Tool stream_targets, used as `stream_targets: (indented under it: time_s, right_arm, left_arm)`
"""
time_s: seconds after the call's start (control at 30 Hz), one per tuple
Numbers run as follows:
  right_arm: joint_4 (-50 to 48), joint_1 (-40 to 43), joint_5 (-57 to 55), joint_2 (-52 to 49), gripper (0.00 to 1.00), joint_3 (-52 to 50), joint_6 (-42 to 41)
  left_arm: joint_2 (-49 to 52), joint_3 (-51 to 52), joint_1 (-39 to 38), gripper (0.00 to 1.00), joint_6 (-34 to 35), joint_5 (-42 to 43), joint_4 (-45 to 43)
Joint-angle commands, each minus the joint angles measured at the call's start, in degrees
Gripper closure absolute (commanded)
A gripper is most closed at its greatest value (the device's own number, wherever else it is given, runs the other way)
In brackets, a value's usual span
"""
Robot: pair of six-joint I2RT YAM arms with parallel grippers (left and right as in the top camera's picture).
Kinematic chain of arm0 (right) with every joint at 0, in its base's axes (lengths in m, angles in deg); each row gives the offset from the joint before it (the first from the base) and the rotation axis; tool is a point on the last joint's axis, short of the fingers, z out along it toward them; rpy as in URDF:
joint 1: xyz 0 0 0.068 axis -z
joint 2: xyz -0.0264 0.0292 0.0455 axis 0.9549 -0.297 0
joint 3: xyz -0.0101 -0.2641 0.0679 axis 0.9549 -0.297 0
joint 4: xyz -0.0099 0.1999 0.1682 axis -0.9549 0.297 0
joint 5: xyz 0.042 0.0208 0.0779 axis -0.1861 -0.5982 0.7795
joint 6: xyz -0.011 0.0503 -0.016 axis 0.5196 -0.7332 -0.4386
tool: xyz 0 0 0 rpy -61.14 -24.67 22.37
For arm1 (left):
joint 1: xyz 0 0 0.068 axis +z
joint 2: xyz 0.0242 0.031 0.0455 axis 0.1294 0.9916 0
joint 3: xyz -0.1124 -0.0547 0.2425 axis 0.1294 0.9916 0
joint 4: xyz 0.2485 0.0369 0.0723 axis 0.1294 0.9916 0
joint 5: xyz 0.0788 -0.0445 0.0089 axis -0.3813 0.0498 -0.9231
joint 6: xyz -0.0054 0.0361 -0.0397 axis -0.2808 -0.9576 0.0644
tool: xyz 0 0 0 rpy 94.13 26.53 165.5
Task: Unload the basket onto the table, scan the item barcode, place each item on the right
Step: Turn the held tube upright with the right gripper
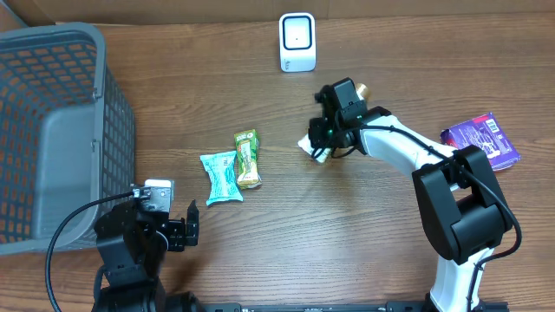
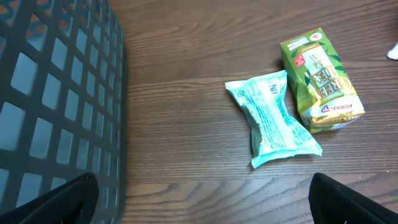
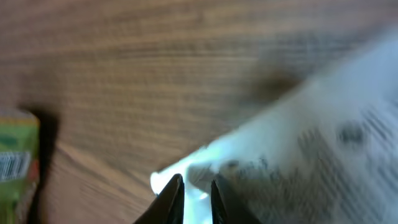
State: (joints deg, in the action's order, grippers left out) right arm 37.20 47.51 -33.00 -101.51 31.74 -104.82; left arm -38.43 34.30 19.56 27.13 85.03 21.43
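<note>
Grey mesh basket (image 1: 117, 130) stands at the far left of the bench (image 1: 364, 243). Just beside its near corner the left tool (image 1: 184, 230) hangs with jaws wide and nothing between them. Right of it lie a teal packet (image 1: 220, 178) and a green tea carton (image 1: 247, 159), side by side and touching. The white scanner (image 1: 297, 42) stands upright at the far edge, well apart from every item.

The task's item, a white packet (image 1: 310, 149), is mid-bench, right of the carton and nearer than the scanner. The right tool (image 1: 323, 146) is directly over it. In the wrist view the fingertips (image 3: 173, 190) are narrow, almost together, with the packet's blurred edge right at them; I cannot tell whether they pinch it. A purple packet (image 1: 481, 140) lies at the far right.
</note>
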Motion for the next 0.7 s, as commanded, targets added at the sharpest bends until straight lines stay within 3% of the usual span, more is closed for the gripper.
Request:
stream_targets:
  time_s: [0.0, 0.23, 0.43, 0.6, 0.67]
  right_arm:
    - [5.42, 0.2, -0.46, -1.38, 0.82, -1.14, -0.55]
    - [15.74, 0.22, 0.63, 0.33, 0.78, 2.14, 2.58]
    - [25.64, 2.12, 1.05, 5.7, 0.67, 11.85, 3.48]
    - [23.1, 9.33, 1.29, 7.48, 0.38, 14.21, -5.35]
    - [20.22, 12.04, 3.72, 6.51, 0.34, 13.27, -7.5]
  left_arm:
    - [0.09, -0.04, 0.28, 0.01, -1.07, -0.24, -0.2]
    - [0.09, -0.04, 0.28, 0.0, -1.07, -0.24, -0.2]
    - [0.09, -0.04, 0.28, 0.0, -1.07, -0.26, -0.2]
    - [0.09, -0.04, 0.28, 0.0, -1.07, -0.24, -0.2]
    - [0.09, -0.04, 0.28, 0.01, -1.07, -0.24, -0.2]
